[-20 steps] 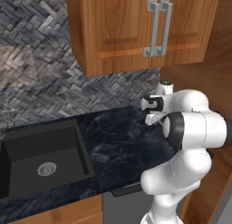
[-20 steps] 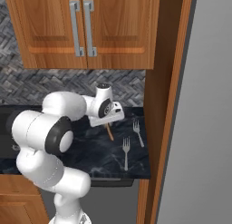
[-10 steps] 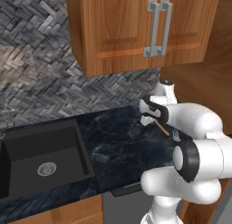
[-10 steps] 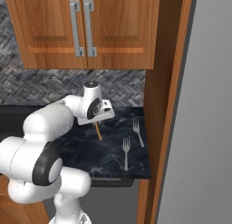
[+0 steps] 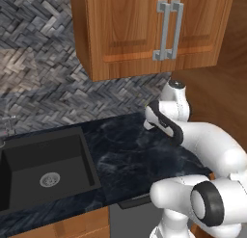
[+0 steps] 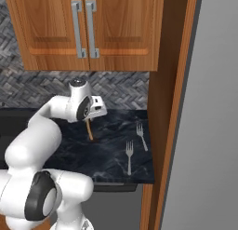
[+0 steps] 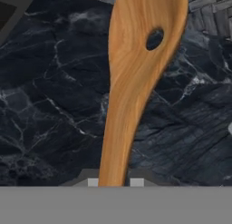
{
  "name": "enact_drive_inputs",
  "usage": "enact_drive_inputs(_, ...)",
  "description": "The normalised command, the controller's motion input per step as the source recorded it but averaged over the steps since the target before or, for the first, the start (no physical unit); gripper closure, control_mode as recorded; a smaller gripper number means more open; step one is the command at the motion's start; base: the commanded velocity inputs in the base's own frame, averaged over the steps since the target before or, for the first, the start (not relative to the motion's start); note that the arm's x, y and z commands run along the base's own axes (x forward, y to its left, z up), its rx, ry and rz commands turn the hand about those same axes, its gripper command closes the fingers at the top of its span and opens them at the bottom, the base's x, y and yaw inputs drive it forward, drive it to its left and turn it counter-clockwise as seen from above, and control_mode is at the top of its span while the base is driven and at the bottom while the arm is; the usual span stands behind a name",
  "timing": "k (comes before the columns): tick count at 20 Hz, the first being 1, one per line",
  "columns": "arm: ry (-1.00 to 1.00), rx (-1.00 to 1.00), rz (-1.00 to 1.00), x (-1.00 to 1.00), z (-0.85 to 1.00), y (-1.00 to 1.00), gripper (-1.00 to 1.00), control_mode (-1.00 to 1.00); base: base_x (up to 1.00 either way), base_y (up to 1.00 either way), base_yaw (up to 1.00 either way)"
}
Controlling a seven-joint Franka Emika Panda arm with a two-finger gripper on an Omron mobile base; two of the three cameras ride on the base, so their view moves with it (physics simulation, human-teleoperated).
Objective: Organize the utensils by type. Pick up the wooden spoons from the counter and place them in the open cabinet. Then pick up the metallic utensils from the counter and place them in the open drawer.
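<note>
Black marble-look desk [image 6: 116, 154] with faint bluish-white veins runs under a grey herringbone-tiled backsplash [image 5: 43, 87]; a black sink basin [image 5: 43, 167] with a round drain is sunk into it at the left of the left base view

Orange-brown wooden wall cabinet [image 6: 116, 29] hangs above, both doors closed, two long silver bar handles [image 6: 85, 28] side by side at the centre seam. Tall wooden side panel [image 6: 169, 108] and a plain grey appliance front [image 6: 209, 122] stand to the right of the desk

White arm reaches out over the desk. Its tool [image 6: 89, 122] is clamped partway along the handle of an orange-brown wooden spoon with a small hole in its bowl [image 7: 131, 78]; in the hand view the handle rises from between the two finger tips, bowl at the far end. In the right base view the spoon [image 6: 89, 130] hangs down from the tool, slightly tilted, above the desk; whether its lower end touches the surface cannot be told

Two thin silver-grey metal forks [image 6: 129, 157] lie flat on the desk to the right of the spoon, near the wooden side panel, close together but not touching, tines pointing toward the backsplash
</note>
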Motion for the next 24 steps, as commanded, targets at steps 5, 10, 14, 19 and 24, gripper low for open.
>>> enact_drive_inputs(5,-0.06,-0.04,0.0,-0.22,0.46,0.06,1.0,-1.0,0.0,0.0,0.0)
enact_drive_inputs(10,0.02,-0.05,-0.02,-0.4,0.25,0.0,1.0,-1.0,0.0,0.0,0.0)
enact_drive_inputs(14,0.0,-0.07,-0.1,-0.38,0.25,0.01,1.0,-1.0,0.0,0.0,0.0)
enact_drive_inputs(19,-0.04,-0.02,-0.03,-0.12,0.04,-0.01,1.0,1.0,0.0,0.0,0.0)
enact_drive_inputs(24,0.0,0.0,0.0,0.0,0.0,0.0,1.0,1.0,-0.58,-0.04,0.03)
